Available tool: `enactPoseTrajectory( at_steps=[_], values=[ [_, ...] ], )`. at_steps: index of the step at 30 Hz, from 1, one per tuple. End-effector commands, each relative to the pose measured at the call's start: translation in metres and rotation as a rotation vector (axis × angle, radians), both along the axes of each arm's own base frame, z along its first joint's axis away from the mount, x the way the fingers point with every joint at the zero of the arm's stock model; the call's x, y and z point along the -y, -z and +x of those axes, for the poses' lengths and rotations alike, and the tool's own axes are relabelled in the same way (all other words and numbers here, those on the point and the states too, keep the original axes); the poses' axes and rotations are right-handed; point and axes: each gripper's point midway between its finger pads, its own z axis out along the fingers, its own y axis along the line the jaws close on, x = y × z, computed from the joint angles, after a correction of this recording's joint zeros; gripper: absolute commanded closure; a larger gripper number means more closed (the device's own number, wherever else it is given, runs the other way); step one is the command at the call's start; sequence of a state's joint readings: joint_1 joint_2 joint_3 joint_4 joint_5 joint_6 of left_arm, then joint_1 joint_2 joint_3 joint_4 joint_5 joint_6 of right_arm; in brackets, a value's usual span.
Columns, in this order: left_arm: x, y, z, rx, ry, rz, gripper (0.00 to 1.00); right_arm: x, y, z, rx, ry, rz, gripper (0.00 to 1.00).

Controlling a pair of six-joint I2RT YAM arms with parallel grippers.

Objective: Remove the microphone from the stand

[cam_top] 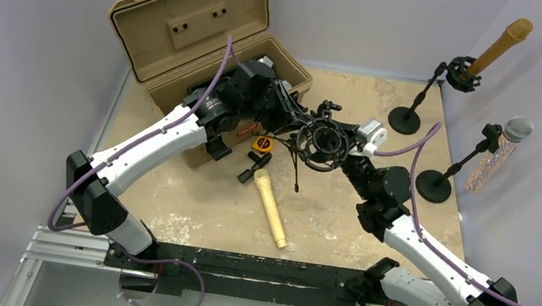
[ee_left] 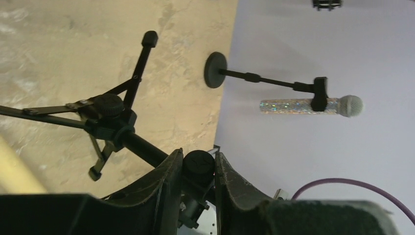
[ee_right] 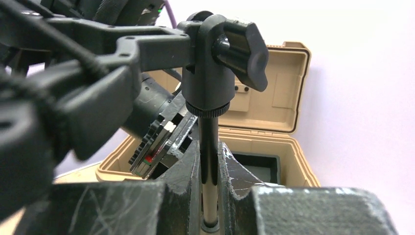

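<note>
Cream-gold microphone (cam_top: 270,207), a smooth tapered stick, lies flat on the mottled tan table (cam_top: 187,213). It is out of the stand, with its head end near the tripod feet.

Just beyond it, both arms hold the black stand (ee_left: 110,111).
- Right gripper (ee_right: 209,156): scuffed matte fingers clamped on the thin, smooth metal pole, below the swivel joint and its lobed knob.
- Left gripper (ee_left: 198,166): fingers pinched on a round black knob of the stand. Three slim folding legs splay out past it.

Ring-shaped shock mount (cam_top: 324,139), strung with cords, sits between the two wrists. Orange-black tape measure (cam_top: 261,144) lies near it.

Behind: tan hard-shell case (cam_top: 190,25), lid up.

Far right: two round-base stands. One clips a glittered microphone (ee_left: 293,105) with a mesh head, the other a brown microphone (cam_top: 501,43).
</note>
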State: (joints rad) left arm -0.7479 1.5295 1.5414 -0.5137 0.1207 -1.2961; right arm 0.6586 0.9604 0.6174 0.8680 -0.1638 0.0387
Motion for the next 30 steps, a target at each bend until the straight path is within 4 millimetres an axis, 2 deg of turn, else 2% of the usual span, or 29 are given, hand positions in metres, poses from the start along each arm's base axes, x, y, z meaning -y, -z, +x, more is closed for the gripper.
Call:
enactPoseTrajectory(
  at_steps=[1, 4, 7, 8, 10, 11, 12, 14, 16, 17, 19, 24, 26, 27, 28, 30],
  values=[
    [-0.027, 0.054, -0.027, -0.235, -0.061, 0.256, 1.00, 0.003, -0.059, -0.032, 0.190, -0.033, 0.128, 1.00],
    [-0.027, 0.056, -0.029, -0.235, -0.054, 0.289, 1.00, -0.004, -0.052, -0.030, 0.189, -0.053, 0.115, 1.00],
    [-0.027, 0.048, -0.028, -0.197, -0.042, 0.301, 1.00, -0.007, -0.049, -0.032, 0.219, -0.056, 0.091, 1.00],
    [-0.026, 0.044, -0.027, -0.173, -0.035, 0.289, 0.96, -0.007, -0.048, -0.032, 0.218, -0.057, 0.091, 1.00],
    [-0.030, 0.035, -0.020, -0.098, -0.056, 0.283, 0.58, -0.007, -0.046, -0.031, 0.208, -0.056, 0.088, 1.00],
    [-0.032, 0.030, -0.017, -0.059, -0.058, 0.276, 0.44, -0.007, -0.046, -0.031, 0.205, -0.056, 0.085, 1.00],
    [-0.033, 0.026, -0.014, -0.016, -0.056, 0.266, 0.34, -0.006, -0.045, -0.033, 0.203, -0.057, 0.085, 1.00],
    [-0.038, 0.016, -0.010, 0.064, -0.049, 0.241, 0.23, -0.004, -0.046, -0.037, 0.204, -0.067, 0.093, 1.00],
    [-0.044, 0.011, -0.007, 0.134, -0.037, 0.191, 0.18, -0.001, -0.046, -0.041, 0.192, -0.080, 0.108, 1.00],
    [-0.043, -0.006, -0.007, 0.205, -0.024, 0.116, 0.17, -0.001, -0.045, -0.042, 0.183, -0.085, 0.110, 1.00],
    [-0.047, -0.011, -0.008, 0.290, 0.003, 0.018, 0.13, -0.001, -0.042, -0.043, 0.169, -0.090, 0.105, 1.00],
    [-0.052, -0.041, -0.015, 0.465, 0.078, -0.169, 0.13, 0.001, -0.041, -0.049, 0.149, -0.118, 0.120, 1.00],
    [-0.052, -0.046, -0.020, 0.497, 0.098, -0.226, 0.12, -0.001, -0.039, -0.050, 0.142, -0.131, 0.114, 1.00],
    [-0.051, -0.049, -0.022, 0.507, 0.106, -0.255, 0.04, -0.001, -0.037, -0.051, 0.139, -0.137, 0.112, 1.00],
    [-0.051, -0.048, -0.023, 0.502, 0.107, -0.276, 0.01, -0.002, -0.036, -0.051, 0.136, -0.142, 0.110, 1.00],
    [-0.046, -0.050, -0.025, 0.491, 0.130, -0.336, 0.00, -0.003, -0.034, -0.052, 0.130, -0.149, 0.107, 1.00]
  ],
)
